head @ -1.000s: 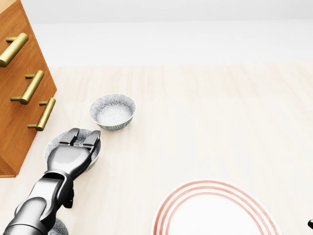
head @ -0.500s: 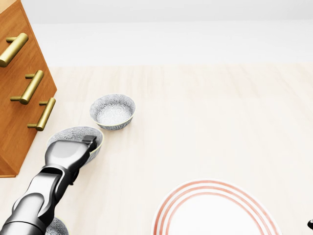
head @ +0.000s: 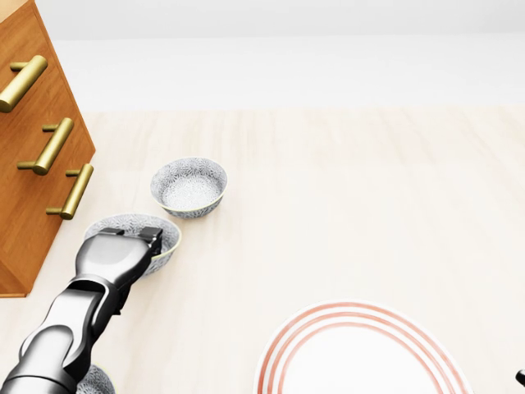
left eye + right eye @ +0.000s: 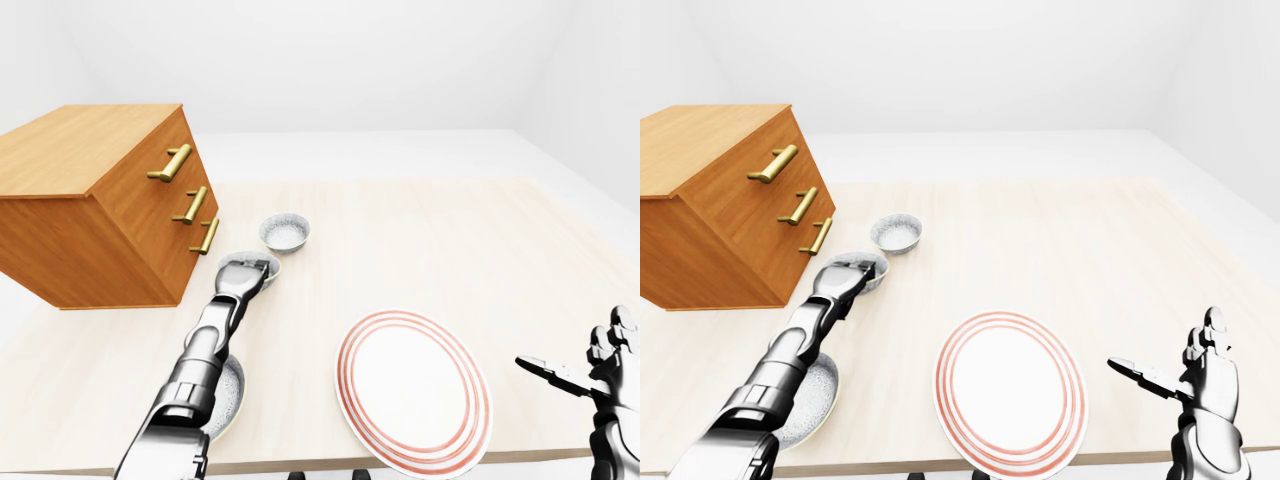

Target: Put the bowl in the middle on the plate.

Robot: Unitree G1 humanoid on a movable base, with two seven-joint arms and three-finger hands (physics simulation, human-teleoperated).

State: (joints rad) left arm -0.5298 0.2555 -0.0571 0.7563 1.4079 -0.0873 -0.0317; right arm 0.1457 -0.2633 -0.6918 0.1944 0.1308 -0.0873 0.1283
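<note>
Two hands: we see the left hand (image 3: 115, 256) clamped over the middle bowl (image 3: 131, 223) (plate (image 4: 412, 390) well apart). The right hand (image 4: 605, 365) hangs, fingers spread.

Bright, even, diffuse light; faint soft shadows; sharp render throughout.

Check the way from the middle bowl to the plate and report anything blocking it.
Nothing visible blocks it. The left hand grips the rim of the middle bowl, and only bare table lies between it and the plate. The far bowl and near bowl sit off that line.
</note>
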